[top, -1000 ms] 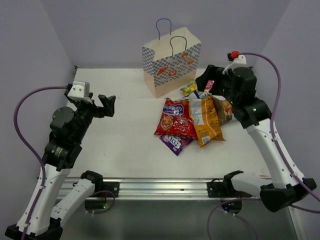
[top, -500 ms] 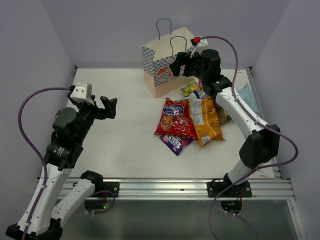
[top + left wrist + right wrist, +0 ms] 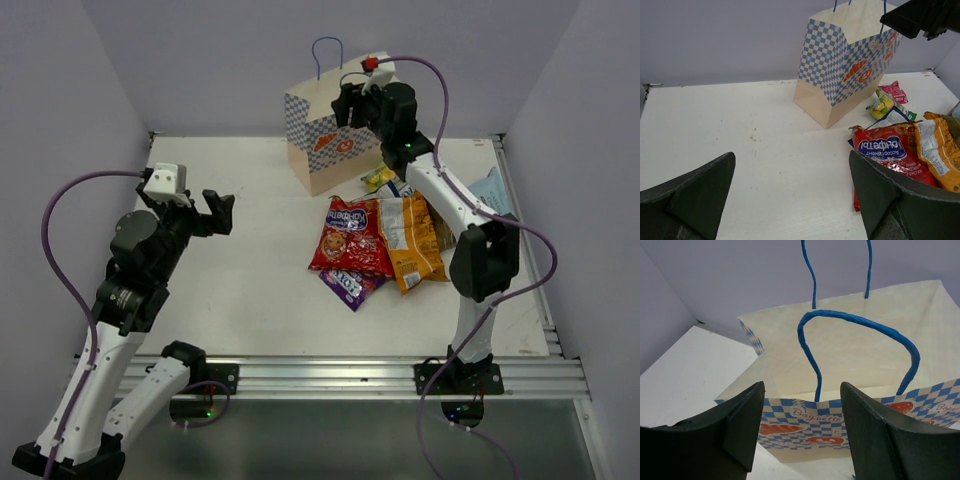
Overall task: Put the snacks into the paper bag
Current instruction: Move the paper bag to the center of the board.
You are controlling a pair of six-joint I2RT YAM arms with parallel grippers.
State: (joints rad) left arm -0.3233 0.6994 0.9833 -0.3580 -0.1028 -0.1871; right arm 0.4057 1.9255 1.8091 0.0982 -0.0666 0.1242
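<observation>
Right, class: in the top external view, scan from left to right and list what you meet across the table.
left gripper → paper bag → red cookie bag → orange chip bag

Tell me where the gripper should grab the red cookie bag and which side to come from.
Grip the red cookie bag along its left edge, coming from above on the open table side. It lies flat at the left of the pile, its right side is crowded by the orange chip bag, and its lower end lies over the purple pack, so the left edge is probably the freest to pinch.
</observation>
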